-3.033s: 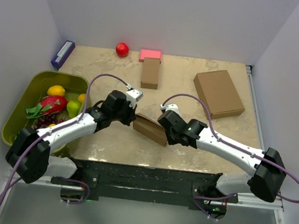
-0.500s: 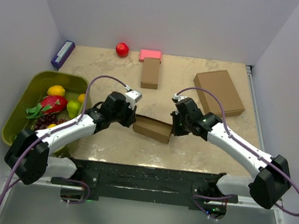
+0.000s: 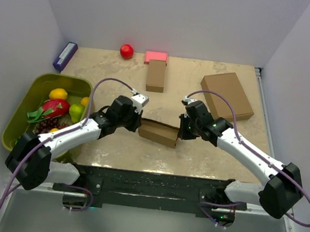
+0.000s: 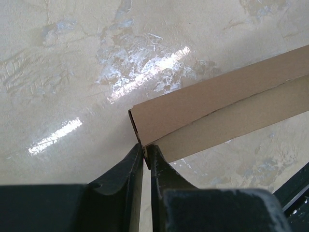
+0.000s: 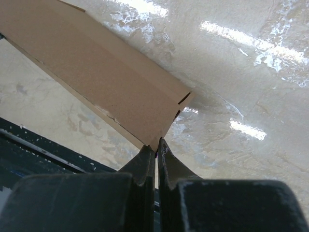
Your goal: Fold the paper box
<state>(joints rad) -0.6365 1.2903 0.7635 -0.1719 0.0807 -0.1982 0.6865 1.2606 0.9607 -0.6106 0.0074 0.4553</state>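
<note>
The paper box [image 3: 158,132] is a small low brown cardboard box held between the two arms just above the table's middle front. My left gripper [image 3: 139,124] is shut on its left end; in the left wrist view the fingers [image 4: 145,157] pinch the corner of the cardboard [image 4: 217,104]. My right gripper [image 3: 180,132] is shut on its right end; in the right wrist view the fingers [image 5: 156,153] pinch the bottom corner of the cardboard [image 5: 106,82].
A narrow brown box [image 3: 156,75] and a pink block [image 3: 156,56] lie at the back, with a red ball [image 3: 127,50]. A larger brown box [image 3: 227,96] lies at the back right. A green bin of fruit [image 3: 39,109] stands at the left. A purple item [image 3: 65,56] lies at the back left.
The right gripper has moved slightly back, still at the box's right end. The box has opened from a tilted flat piece into a low open shape. The left gripper holds still.
</note>
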